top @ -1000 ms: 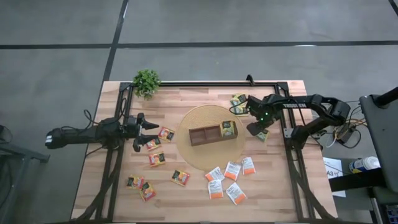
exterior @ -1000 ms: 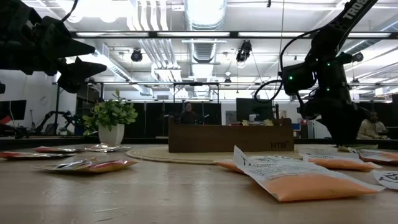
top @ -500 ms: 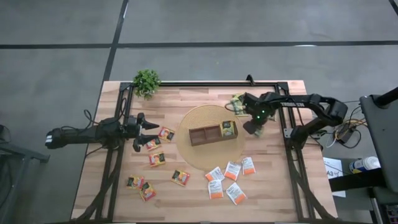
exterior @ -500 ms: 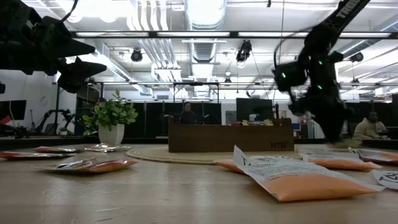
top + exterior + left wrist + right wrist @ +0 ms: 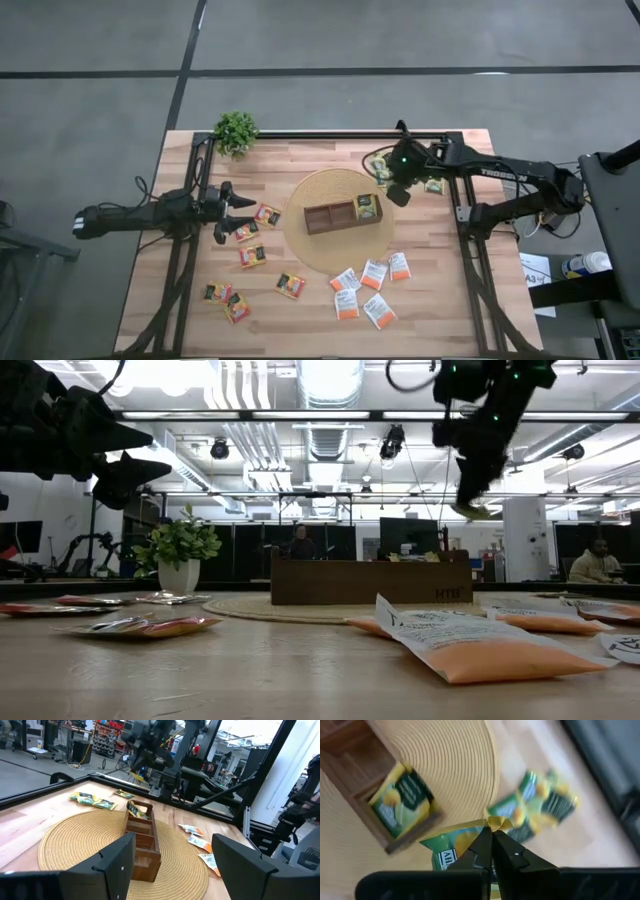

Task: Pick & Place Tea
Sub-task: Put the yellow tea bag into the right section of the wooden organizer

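My right gripper point(image 5: 396, 193) hangs high over the right rim of the round woven mat point(image 5: 320, 250), shut on a green-yellow tea sachet point(image 5: 451, 843). The sachet also shows in the low view point(image 5: 470, 512). A long brown divided box point(image 5: 330, 217) lies on the mat, with one green-yellow sachet point(image 5: 367, 206) in its right compartment. More green-yellow sachets point(image 5: 382, 165) lie flat on the table past the mat. My left gripper point(image 5: 240, 210) waits open at the table's left, pointing level toward the box point(image 5: 142, 840). My right gripper pinches the sachet's crumpled edge point(image 5: 496, 823) between its two shut fingers, coming from above and slanting down. The sachet hangs below the fingers, lifted well clear of the table and the mat.
White-orange sachets point(image 5: 370, 285) lie near the mat's front right. Yellow-red-black ones point(image 5: 252, 255) lie at the left, close to my left gripper. A small potted plant point(image 5: 236, 130) stands at the far left corner. A black frame point(image 5: 465, 230) runs along the table's edges.
My right gripper has shut on a green-yellow sachet lying right of the mat. It has then risen steeply with it while moving toward the far edge and a little left, rolling its wrist. The sachet is now lifted clear of the table.
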